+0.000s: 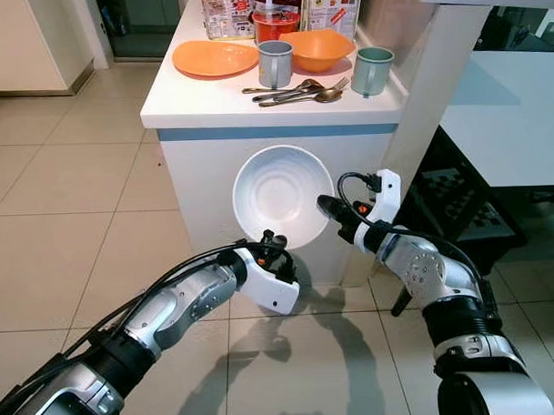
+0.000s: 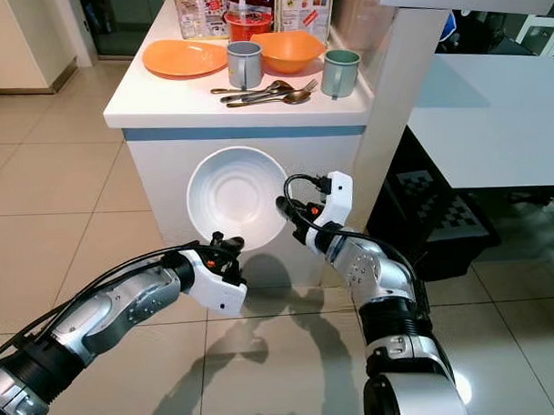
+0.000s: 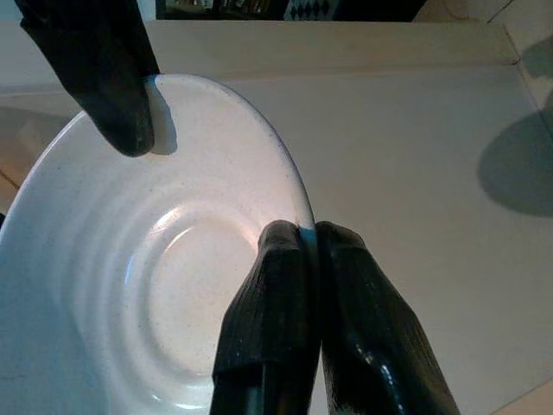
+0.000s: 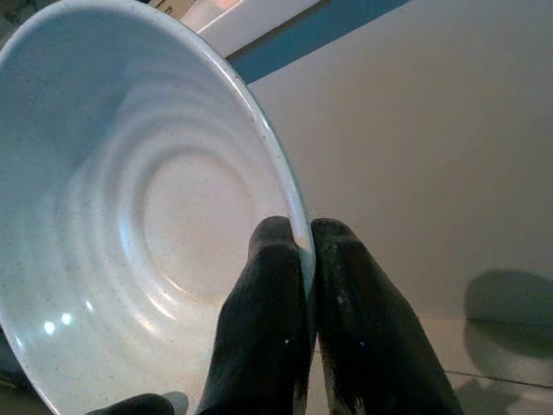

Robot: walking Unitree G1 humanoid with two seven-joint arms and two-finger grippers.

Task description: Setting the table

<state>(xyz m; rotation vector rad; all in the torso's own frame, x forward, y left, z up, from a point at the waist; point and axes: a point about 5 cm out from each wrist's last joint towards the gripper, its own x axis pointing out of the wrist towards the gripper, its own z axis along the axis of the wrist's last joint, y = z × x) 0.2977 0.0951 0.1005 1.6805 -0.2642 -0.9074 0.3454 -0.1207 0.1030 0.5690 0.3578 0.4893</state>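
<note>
The head views are bright and sharp. Soft shadows of both arms lie on the tiled floor [image 1: 291, 353] below the white bowl [image 1: 282, 196]. In the wrist views the black fingers [image 3: 285, 320] are sharp, and small highlights shine inside the bowl.

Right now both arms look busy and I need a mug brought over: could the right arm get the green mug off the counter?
Probably not yet. The right tool is shut on the white bowl's rim, as is the left tool, low before the counter. The green mug stands unobstructed at the near edge.
</note>
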